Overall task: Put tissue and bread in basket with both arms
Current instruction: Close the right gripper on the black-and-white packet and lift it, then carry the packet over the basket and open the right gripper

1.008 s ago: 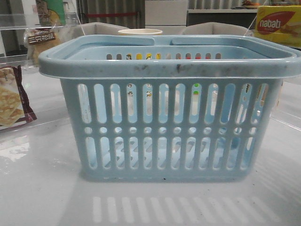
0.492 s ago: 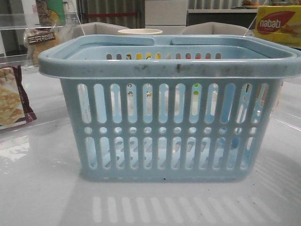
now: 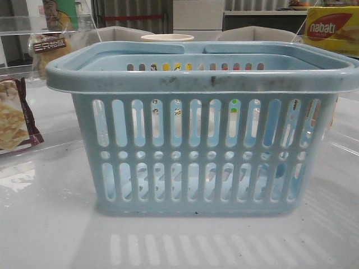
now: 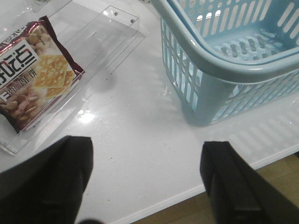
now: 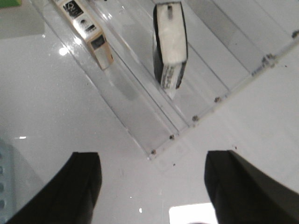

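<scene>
The basket (image 3: 202, 129) is showing as light-blue moulded plastic, its thick rim scuffed with dark smudges, its slotted walls smooth. The white table (image 3: 50, 224) is gleaming, glossy enough to be mirroring the slots. In the left wrist view, the cracker packet (image 4: 32, 74) is shining as slick printed foil, lying on a clear acrylic tray (image 4: 110, 35). In the right wrist view, the tissue (image 5: 170, 44) is looking like a dark glossy film pack, pale and matt on its top face. The gripper fingers (image 4: 51, 186) are reading as matt black.
</scene>
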`<state>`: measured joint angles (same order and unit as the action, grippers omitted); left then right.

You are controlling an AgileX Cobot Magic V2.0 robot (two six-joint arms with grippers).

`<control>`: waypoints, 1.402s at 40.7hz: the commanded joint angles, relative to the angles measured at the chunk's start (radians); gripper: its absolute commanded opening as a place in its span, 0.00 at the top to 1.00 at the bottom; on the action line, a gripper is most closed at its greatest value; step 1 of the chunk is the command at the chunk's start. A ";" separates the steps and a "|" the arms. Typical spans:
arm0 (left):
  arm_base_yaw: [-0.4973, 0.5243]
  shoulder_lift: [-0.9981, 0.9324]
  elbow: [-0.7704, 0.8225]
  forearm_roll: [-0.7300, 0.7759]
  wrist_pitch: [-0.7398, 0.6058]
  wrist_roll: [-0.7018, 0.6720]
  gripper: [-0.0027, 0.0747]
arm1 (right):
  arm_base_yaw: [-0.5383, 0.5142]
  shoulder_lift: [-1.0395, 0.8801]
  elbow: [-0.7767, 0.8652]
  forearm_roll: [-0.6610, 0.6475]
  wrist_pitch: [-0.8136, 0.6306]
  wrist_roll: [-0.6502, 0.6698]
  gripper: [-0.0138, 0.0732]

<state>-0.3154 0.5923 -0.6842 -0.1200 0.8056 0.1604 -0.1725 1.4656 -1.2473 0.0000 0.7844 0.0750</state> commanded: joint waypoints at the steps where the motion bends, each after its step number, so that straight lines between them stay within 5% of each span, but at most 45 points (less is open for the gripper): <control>1: -0.010 0.006 -0.027 -0.015 -0.068 0.000 0.28 | -0.003 0.048 -0.116 0.000 -0.032 -0.005 0.19; 21: -0.010 0.006 -0.027 -0.015 -0.070 0.000 0.28 | -0.003 0.283 -0.268 -0.088 -0.078 -0.006 0.19; 31: -0.010 0.006 -0.027 -0.015 -0.070 0.000 0.28 | -0.003 0.288 -0.268 -0.088 -0.106 -0.006 0.57; 37: -0.010 0.006 -0.027 -0.015 -0.070 0.000 0.28 | -0.003 0.269 -0.273 -0.088 -0.094 -0.006 0.67; 47: -0.010 0.006 -0.027 -0.015 -0.070 0.000 0.28 | 0.026 0.162 -0.325 -0.062 0.007 -0.006 0.68; 57: -0.010 0.006 -0.027 -0.015 -0.070 0.000 0.28 | 0.190 0.019 -0.334 -0.058 0.072 -0.007 0.68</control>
<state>-0.3170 0.5923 -0.6842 -0.1200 0.8056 0.1604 -0.0472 1.5727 -1.5436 -0.0672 0.8787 0.0730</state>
